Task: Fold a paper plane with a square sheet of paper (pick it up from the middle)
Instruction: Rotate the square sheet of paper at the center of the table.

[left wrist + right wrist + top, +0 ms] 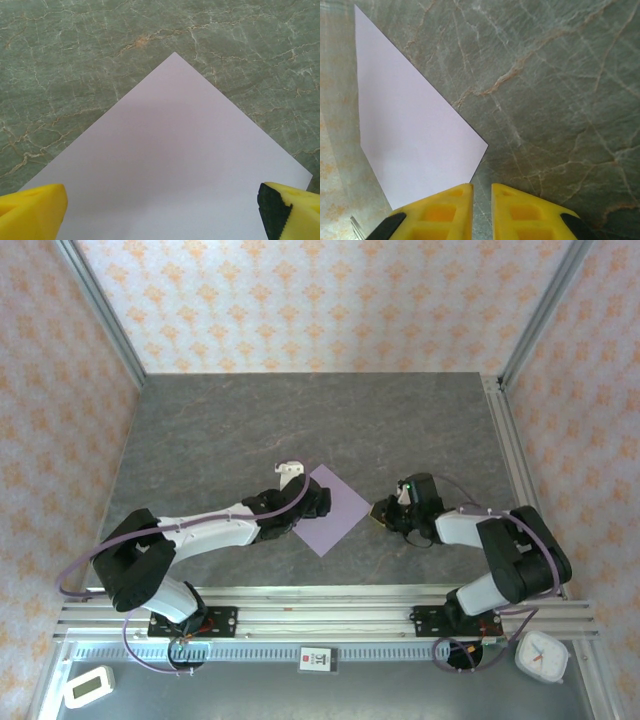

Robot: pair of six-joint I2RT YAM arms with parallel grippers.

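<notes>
Square sheet of paper (338,502) lies flat and unfolded near the middle of the grey marbled tabletop (300,420), turned so that its corners point like a diamond in the top view. The left arm (200,530) reaches in from the left and the right arm (500,540) from the right, so the square sheet of paper (175,160) sits between them. The left pincer (310,502) hangs over the left part of the sheet with its yellow fingers (35,207) spread wide, the pale lilac surface showing between them. The right pincer (380,510) is just beside the sheet's right corner (405,130). Its fingers (520,210) are almost pressed together, with a narrow slit between them and nothing in it. Whether the nearer finger touches the paper's edge cannot be told.
</notes>
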